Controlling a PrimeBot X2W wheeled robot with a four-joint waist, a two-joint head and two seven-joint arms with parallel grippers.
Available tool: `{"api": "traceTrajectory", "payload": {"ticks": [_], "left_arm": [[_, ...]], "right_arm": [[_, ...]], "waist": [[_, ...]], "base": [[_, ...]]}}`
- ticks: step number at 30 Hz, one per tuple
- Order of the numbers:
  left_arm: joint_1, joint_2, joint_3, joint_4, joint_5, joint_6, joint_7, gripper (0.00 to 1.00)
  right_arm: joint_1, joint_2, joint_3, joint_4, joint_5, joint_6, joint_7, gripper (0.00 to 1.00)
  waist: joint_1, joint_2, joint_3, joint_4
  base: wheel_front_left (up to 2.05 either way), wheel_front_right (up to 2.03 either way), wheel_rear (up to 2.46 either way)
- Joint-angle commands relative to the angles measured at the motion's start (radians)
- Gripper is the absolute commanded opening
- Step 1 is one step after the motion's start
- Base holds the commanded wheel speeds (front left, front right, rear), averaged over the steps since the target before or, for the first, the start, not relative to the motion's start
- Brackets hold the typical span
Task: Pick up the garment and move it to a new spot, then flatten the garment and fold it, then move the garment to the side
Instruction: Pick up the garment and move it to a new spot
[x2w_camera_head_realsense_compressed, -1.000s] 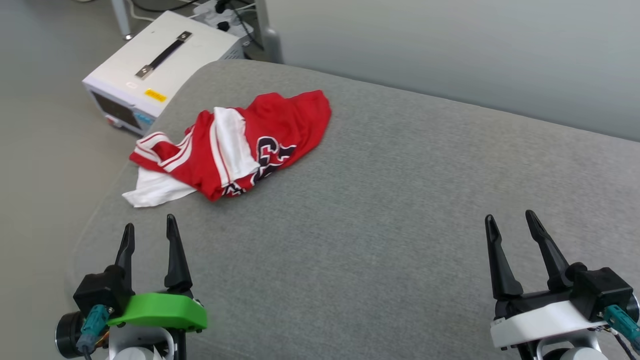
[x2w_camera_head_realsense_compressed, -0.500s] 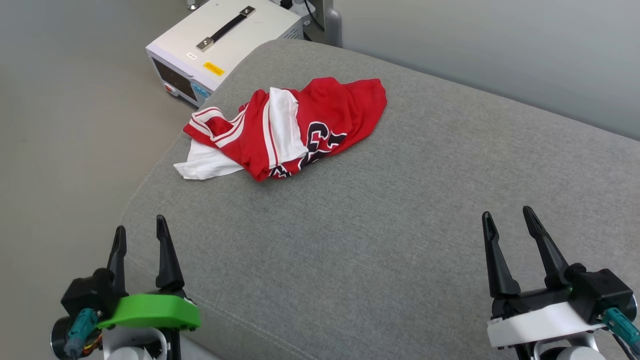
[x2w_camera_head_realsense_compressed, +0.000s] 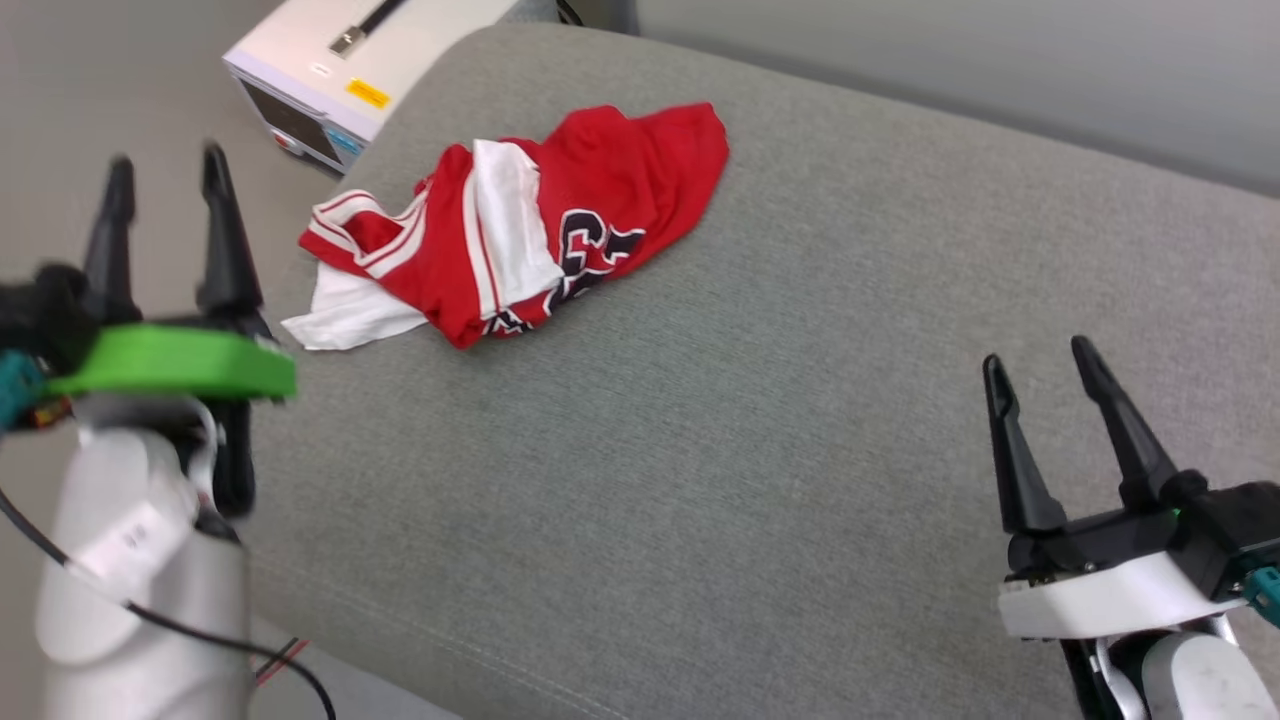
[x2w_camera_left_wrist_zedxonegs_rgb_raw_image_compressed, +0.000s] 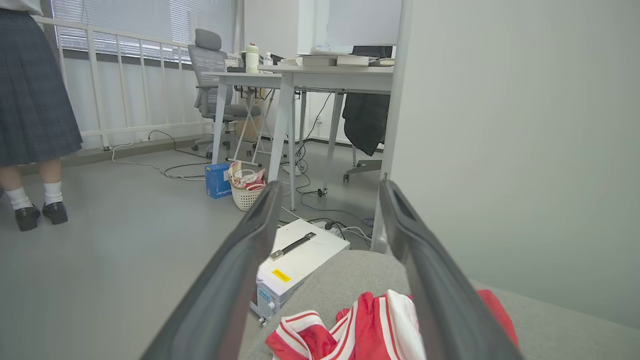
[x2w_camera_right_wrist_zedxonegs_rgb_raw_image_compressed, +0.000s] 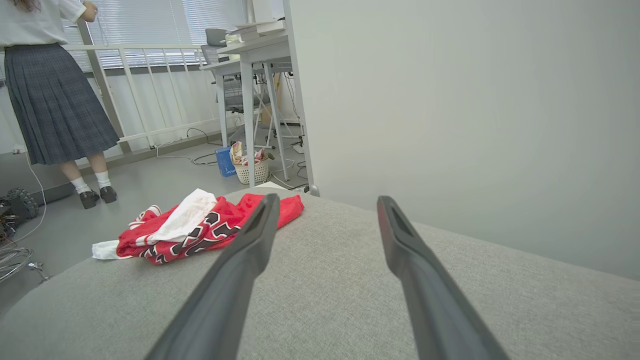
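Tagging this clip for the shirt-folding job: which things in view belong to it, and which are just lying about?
Job: the garment, the grey cushion under it, left gripper and right gripper, jaws open.
Lying about: white instrument box, white basket, blue box, office chair.

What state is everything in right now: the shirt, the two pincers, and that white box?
shirt: crumpled in a heap on the grey cushion, not held.
left pincer: open, empty, apart from the shirt.
right pincer: open, empty, over the cushion.
white box: standing on the floor beside the cushion.
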Motion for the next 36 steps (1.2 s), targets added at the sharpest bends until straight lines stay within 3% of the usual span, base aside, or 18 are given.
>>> {"api": "traceTrajectory", "payload": {"ticks": [1, 7, 12, 18, 26, 36], "left_arm": [[-0.063, 0.027, -0.012, 0.026, -0.025, -0.005, -0.004, 1.0], [-0.275, 0.171, -0.174, 0.12, -0.157, -0.006, 0.11, 1.0], [-0.401, 0.266, -0.33, 0.204, -0.307, -0.006, 0.382, 1.0], [-0.488, 0.336, -0.475, 0.283, -0.434, -0.006, 0.69, 1.0], [-0.524, 0.363, -0.618, 0.356, -0.529, -0.006, 0.944, 1.0], [-0.5, 0.343, -0.755, 0.496, -0.545, -0.006, 1.071, 1.0]], "right_arm": [[-0.024, -0.013, -0.001, -0.013, -0.005, -0.001, -0.009, 1.0], [-0.069, -0.042, -0.004, -0.045, -0.009, -0.001, -0.009, 1.0], [-0.1, -0.058, -0.005, -0.065, -0.012, -0.001, -0.009, 1.0], [-0.126, -0.066, -0.009, -0.073, -0.015, -0.001, -0.009, 1.0], [-0.144, -0.074, -0.018, -0.078, -0.014, -0.001, -0.009, 1.0], [-0.166, -0.073, -0.016, -0.069, -0.014, -0.001, -0.009, 1.0]], "waist": [[0.0, 0.0, 0.069, -0.059], [0.0, 0.0, 0.148, -0.105], [0.0, 0.0, 0.2, -0.132], [0.0, 0.0, 0.243, -0.166], [0.0, 0.0, 0.297, -0.198], [0.0, 0.0, 0.331, -0.221]], "base": [[0.0, 0.0, 0.0], [0.0, 0.0, 0.0], [0.0, 0.0, 0.0], [0.0, 0.0, 0.0], [0.0, 0.0, 0.0], [0.0, 0.0, 0.0]]}}
